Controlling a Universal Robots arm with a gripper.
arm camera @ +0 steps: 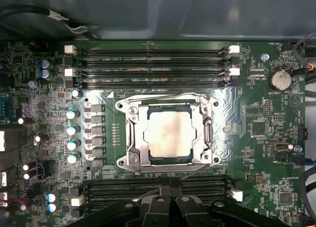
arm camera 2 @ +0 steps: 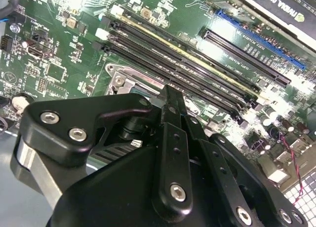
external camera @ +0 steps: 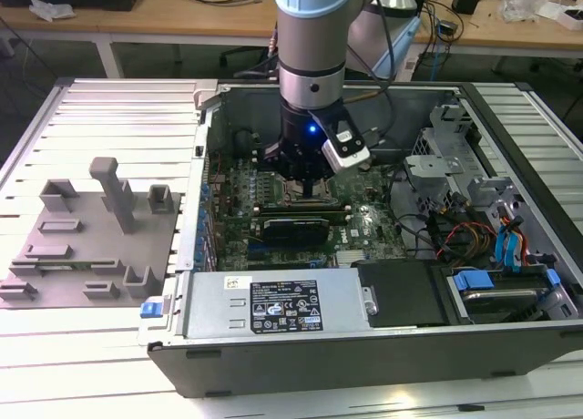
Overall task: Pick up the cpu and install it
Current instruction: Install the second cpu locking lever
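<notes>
Resting in its socket frame (arm camera: 168, 135), cpu (arm camera: 169, 133) beneath gripper (arm camera: 170, 195)

A slatted metal table (external camera: 127, 105) carries an open computer case (external camera: 364, 346) and a grey tray (external camera: 91, 246).

1. I see the cpu (arm camera: 169, 134) as pale silvery-grey with a faint brownish smudge, framed by the bright metal socket frame (arm camera: 132, 138).
2. The motherboard (arm camera: 247, 118) is dark green with fine pale tracing; its memory slots (arm camera: 148, 66) are black with white end clips.
3. The end effector (arm camera 2: 170, 138) is matte black with silver screw heads.
4. In the exterior view, a blue light (external camera: 312, 127) glows on the arm's wrist.
5. The grey tray (external camera: 86, 246) is one flat grey, resting on the white ribbed table (external camera: 118, 109).
6. The power supply (external camera: 278, 305) is silver-grey with a black label.
</notes>
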